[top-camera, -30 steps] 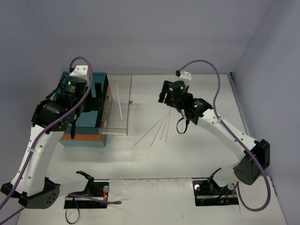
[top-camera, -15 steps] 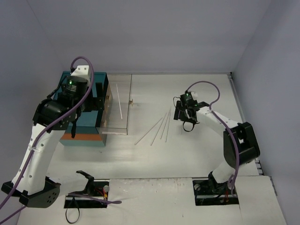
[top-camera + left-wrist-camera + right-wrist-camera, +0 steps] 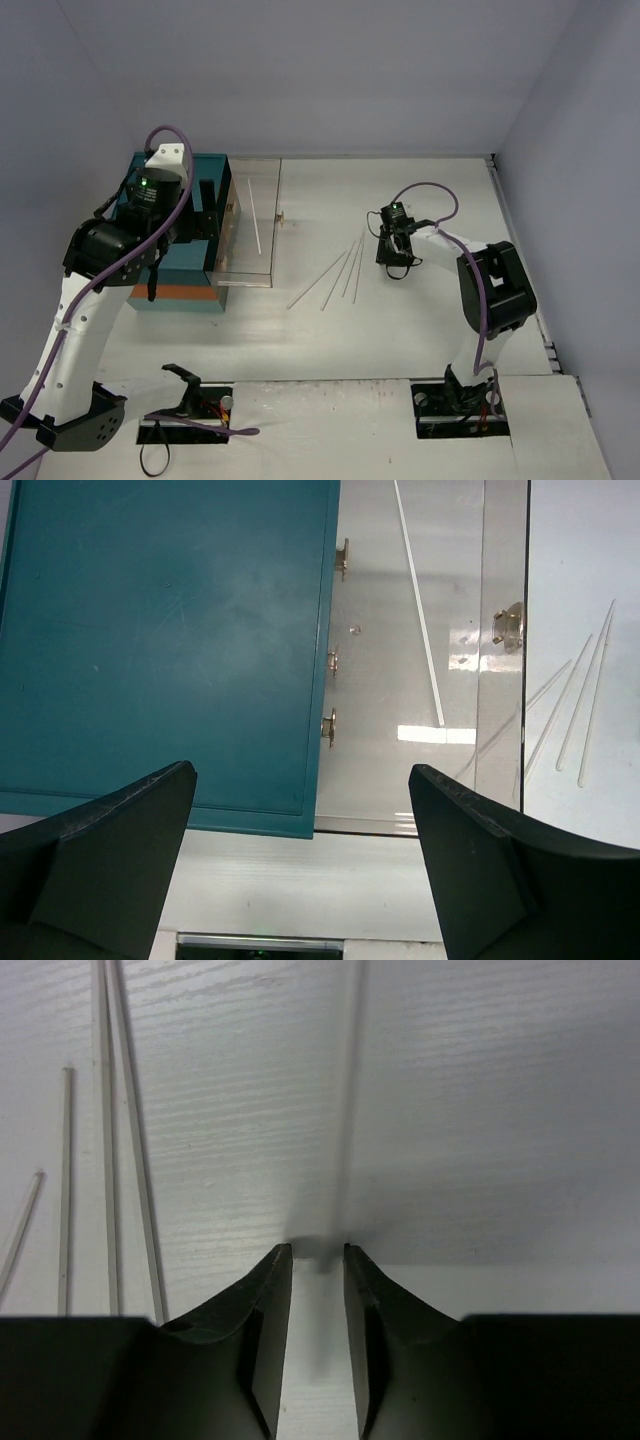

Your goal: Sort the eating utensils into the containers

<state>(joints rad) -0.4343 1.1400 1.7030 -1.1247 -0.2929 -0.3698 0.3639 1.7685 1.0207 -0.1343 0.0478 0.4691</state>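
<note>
Several thin pale chopsticks (image 3: 340,275) lie fanned out on the white table, and show at the left of the right wrist view (image 3: 110,1130). One more chopstick (image 3: 255,215) lies in the chest's pulled-out clear drawer (image 3: 228,262). My right gripper (image 3: 396,262) points down at another chopstick just right of the fan. Its jaws (image 3: 318,1250) stand almost together, with the chopstick between them. My left gripper (image 3: 300,772) hangs wide open and holds nothing above the teal chest (image 3: 160,640), at its front edge. No spoons, forks or knives are in view.
The chest (image 3: 190,280) has an orange lower band and stands at the left. Small gold handles (image 3: 330,725) dot its front, and one (image 3: 281,217) sits on the open drawer's front. Grey walls close the table at the back and right.
My right arm has folded in and dropped its gripper to the table right of the fanned chopsticks, and its jaws have closed. The left arm has shifted only slightly.
</note>
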